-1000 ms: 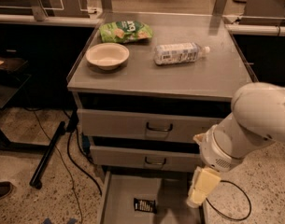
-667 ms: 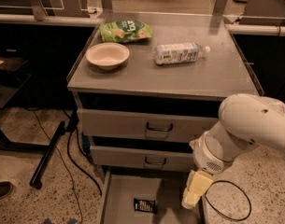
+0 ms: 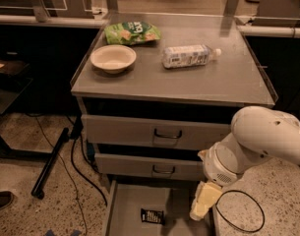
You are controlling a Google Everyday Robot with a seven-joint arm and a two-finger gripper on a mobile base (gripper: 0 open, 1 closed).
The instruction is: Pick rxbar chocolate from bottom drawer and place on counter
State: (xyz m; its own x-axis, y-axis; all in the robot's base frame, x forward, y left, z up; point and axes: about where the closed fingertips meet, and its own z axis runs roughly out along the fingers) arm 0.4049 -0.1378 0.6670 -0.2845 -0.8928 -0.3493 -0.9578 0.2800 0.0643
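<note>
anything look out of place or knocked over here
Only the bottle: it lies on its side on the counter, cap pointing right. The bowl sits upright. The tool hangs over the open bottom drawer, right of the rxbar chocolate.

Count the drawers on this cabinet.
3: top drawer, middle drawer below it, and bottom drawer pulled open, holding the rxbar chocolate; the gripper is over its right side.

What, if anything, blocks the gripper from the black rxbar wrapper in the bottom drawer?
Likely nothing: the gripper hangs beside the flat black rxbar wrapper, lying uncovered in the open grey metal drawer.
</note>
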